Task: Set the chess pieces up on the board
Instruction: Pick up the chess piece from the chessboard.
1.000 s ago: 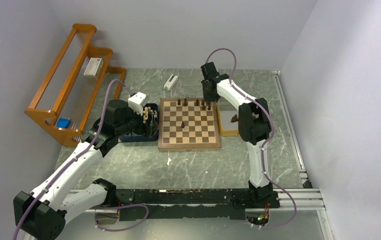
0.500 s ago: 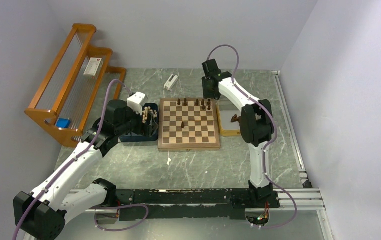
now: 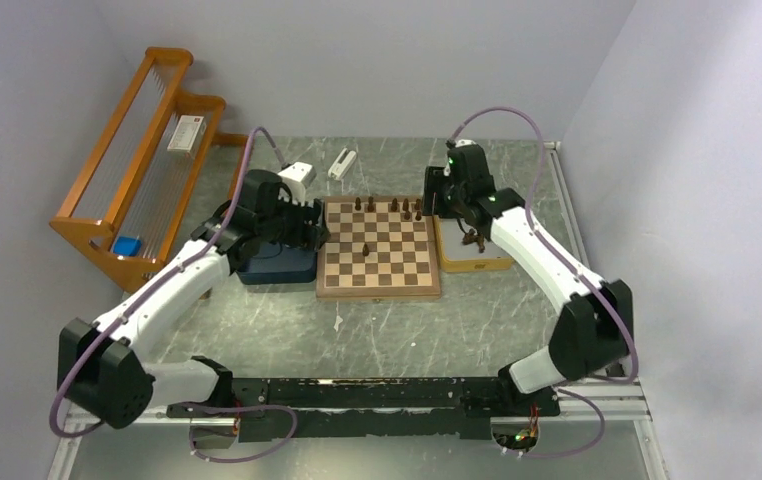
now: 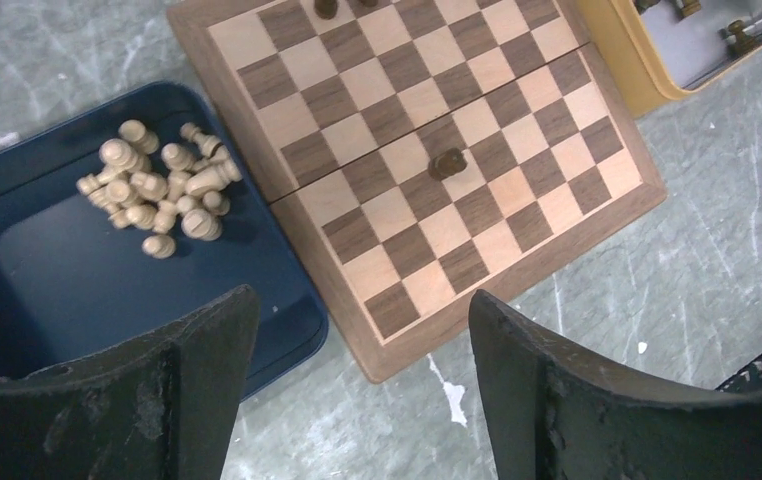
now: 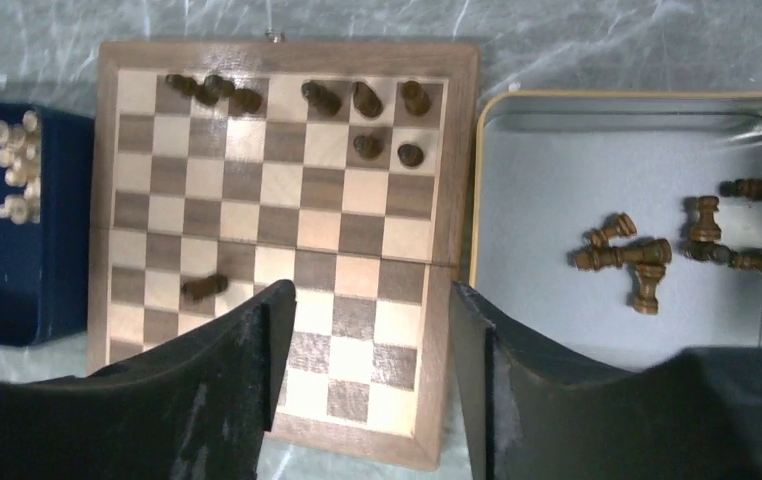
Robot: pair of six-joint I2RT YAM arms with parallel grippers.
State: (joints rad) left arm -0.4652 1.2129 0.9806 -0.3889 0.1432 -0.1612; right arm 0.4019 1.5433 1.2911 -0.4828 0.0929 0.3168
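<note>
We see from above the chessboard (image 3: pixel 377 248) lying on the desk (image 3: pixel 407 330); our left wrist view shows the left hand (image 4: pixel 357 300) wide open and empty, with cream pieces (image 4: pixel 147 187) heaped in the dark blue tray (image 4: pixel 57 280); our right wrist view shows the right hand (image 5: pixel 372 290) parted and empty, with dark pieces (image 5: pixel 365 98) on the board's far rows.

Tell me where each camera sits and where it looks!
Top external: high behind the arm bases, looking down on the table; left arm and right arm flank the board.
Left wrist: on the left arm, looking down at the dark blue tray, cream pieces, board; open jaws show.
Right wrist: on the right arm, looking down at board and yellow tray; open jaws show.
Both wrist views share the lone dark piece.
</note>
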